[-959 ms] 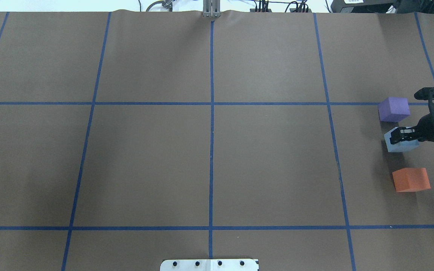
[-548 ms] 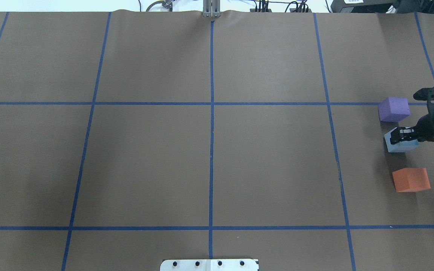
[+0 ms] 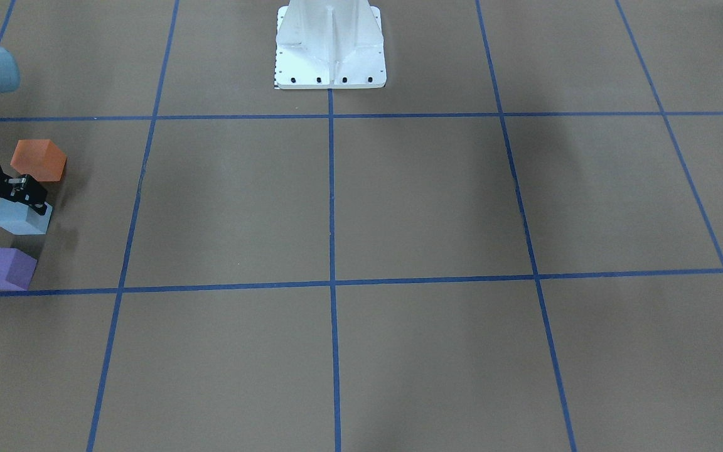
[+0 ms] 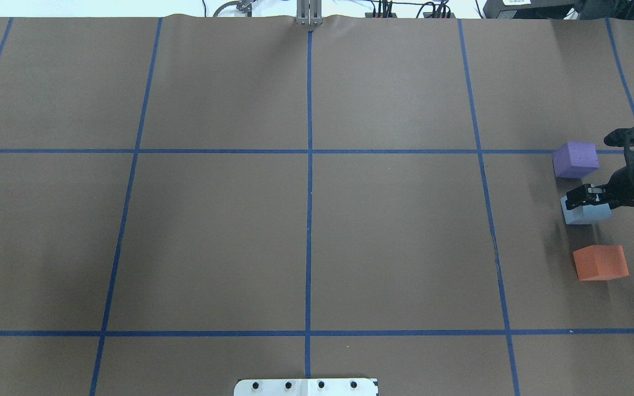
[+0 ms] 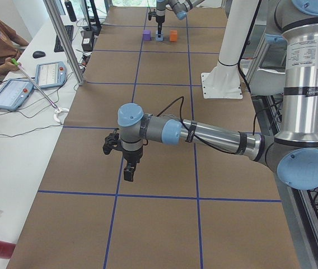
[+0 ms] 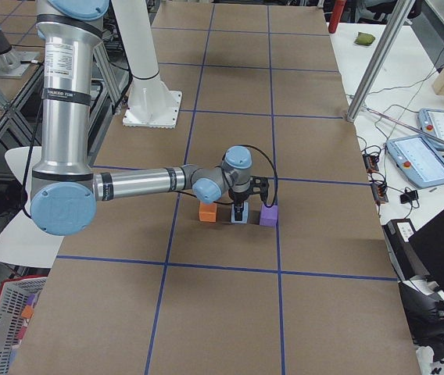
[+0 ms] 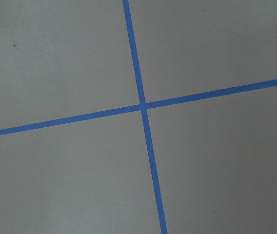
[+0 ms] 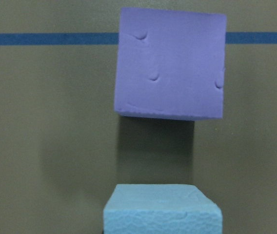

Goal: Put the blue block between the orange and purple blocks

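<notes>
Blue block (image 4: 586, 213) sits beneath right gripper (image 4: 582, 195), filling the gap: purple block (image 4: 574, 159) ahead, orange block (image 4: 600, 263) behind. Clamped or released, we cannot tell.

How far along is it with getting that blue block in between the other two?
Nearly done, it seems. The blue block lies in the gap between the purple block and the orange block, touching neither. The right gripper is right over it; whether it has let go, I cannot tell. Left to do: release, if needed, and pull the arm away.
</notes>
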`<control>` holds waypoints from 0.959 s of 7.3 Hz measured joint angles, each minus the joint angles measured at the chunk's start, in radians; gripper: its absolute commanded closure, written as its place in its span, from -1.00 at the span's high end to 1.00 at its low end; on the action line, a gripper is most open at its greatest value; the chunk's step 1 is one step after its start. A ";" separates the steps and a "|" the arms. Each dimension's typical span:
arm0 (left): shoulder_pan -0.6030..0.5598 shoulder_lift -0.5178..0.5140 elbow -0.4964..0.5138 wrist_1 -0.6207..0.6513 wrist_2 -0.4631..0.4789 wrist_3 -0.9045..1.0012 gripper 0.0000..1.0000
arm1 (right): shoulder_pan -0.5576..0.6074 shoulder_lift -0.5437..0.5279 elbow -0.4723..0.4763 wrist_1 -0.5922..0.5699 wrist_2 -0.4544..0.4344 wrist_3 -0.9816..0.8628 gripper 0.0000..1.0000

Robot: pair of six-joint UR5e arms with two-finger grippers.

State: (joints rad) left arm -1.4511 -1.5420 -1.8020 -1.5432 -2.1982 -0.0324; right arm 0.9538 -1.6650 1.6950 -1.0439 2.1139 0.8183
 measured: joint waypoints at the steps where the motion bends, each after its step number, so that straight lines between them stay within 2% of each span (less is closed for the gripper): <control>1: 0.000 -0.001 -0.001 0.000 0.000 -0.001 1.00 | 0.002 -0.002 0.005 0.000 0.001 -0.003 1.00; 3: 0.000 -0.002 -0.001 0.000 0.000 0.001 1.00 | 0.041 -0.016 0.061 -0.004 0.032 -0.012 1.00; 5: 0.000 0.000 0.002 0.000 -0.003 0.008 1.00 | 0.212 -0.025 0.100 -0.029 0.172 -0.137 1.00; 7: 0.000 0.006 0.004 0.000 -0.006 0.014 1.00 | 0.394 -0.007 0.104 -0.197 0.273 -0.411 1.00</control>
State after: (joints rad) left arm -1.4512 -1.5362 -1.7978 -1.5432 -2.2042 -0.0184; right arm 1.3479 -1.6720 1.7995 -1.2410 2.3870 0.4070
